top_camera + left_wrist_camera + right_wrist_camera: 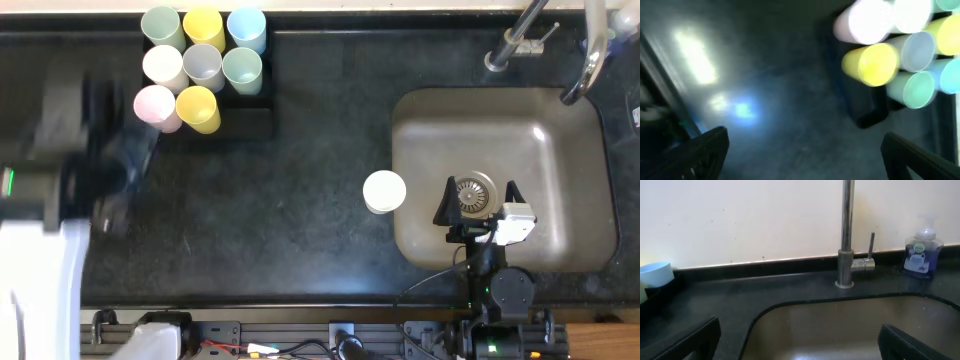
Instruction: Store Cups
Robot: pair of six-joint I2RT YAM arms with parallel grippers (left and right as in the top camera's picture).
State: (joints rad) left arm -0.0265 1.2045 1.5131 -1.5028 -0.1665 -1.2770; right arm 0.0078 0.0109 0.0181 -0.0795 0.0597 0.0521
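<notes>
White cup [384, 191] stood alone on the dark speckled worktop [300, 220], at the left rim of the steel sink [560, 130] as seen from above; whether it stood mouth up or mouth down could not be told; eight further cups sat grouped in a black tray [255, 118] at the far left corner of the worktop, well apart from the white cup; the back row held a green cup [162, 25], a yellow cup [203, 27] and a blue cup [246, 27]; the middle row held a second white cup [163, 66], a grey cup [203, 64] and a mint cup [242, 69]; the front row held a pink cup [155, 105] and a second yellow cup [198, 108], side by side; the left gripper [805, 155] hung above the worktop just in front of the tray, nearest the second yellow cup, its fingers spread wide and holding nothing; the right gripper [479, 200] hung over the sink basin above the drain [474, 188], near the white cup but not touching it, its fingers likewise apart and empty; a tap [846, 240] rose behind the sink; a blue soap bottle [922, 255] stood to one side of it on the worktop, against the pale wall [740, 220].
</notes>
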